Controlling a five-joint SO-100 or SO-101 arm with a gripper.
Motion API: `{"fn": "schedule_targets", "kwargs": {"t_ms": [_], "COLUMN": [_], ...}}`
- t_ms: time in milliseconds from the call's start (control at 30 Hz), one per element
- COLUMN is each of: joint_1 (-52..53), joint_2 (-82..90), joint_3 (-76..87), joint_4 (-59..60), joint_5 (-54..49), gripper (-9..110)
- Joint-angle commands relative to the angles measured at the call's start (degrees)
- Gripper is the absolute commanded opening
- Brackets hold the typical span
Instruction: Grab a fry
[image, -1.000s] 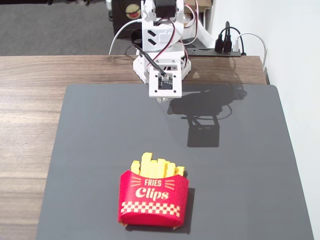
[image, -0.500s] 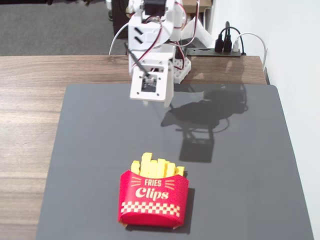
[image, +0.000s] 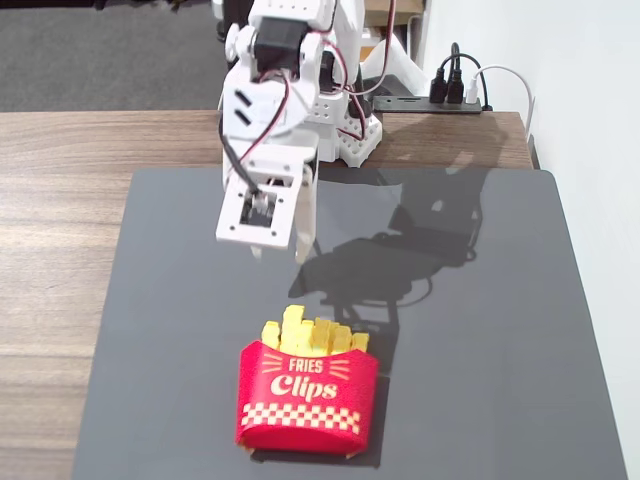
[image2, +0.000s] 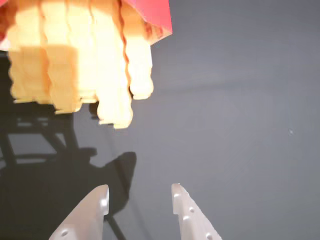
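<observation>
In the fixed view, the white two-finger gripper is hanging above the dark grey mat, well apart from the red paper carton printed "Fries Clips". Bright-yellow notched plastic fries are standing packed in the carton, poking above its rim.

In the wrist view, the gripper is showing its fingers spread apart and empty. The fries are filling the upper left, clear of the fingertips.
</observation>
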Motion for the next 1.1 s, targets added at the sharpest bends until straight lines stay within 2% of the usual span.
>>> {"fn": "schedule_targets", "kwargs": {"t_ms": [0,367,1067], "joint_1": [-1.6,-3.7,-6.1], "joint_2": [-3.5,-14.5,-23.7], "joint_3": [-4.1,-10.5,-14.2], "joint_4": [-2.1,-7.0,-12.2], "joint_5": [0.7,2.5,4.7], "gripper": [17,16,13]}}
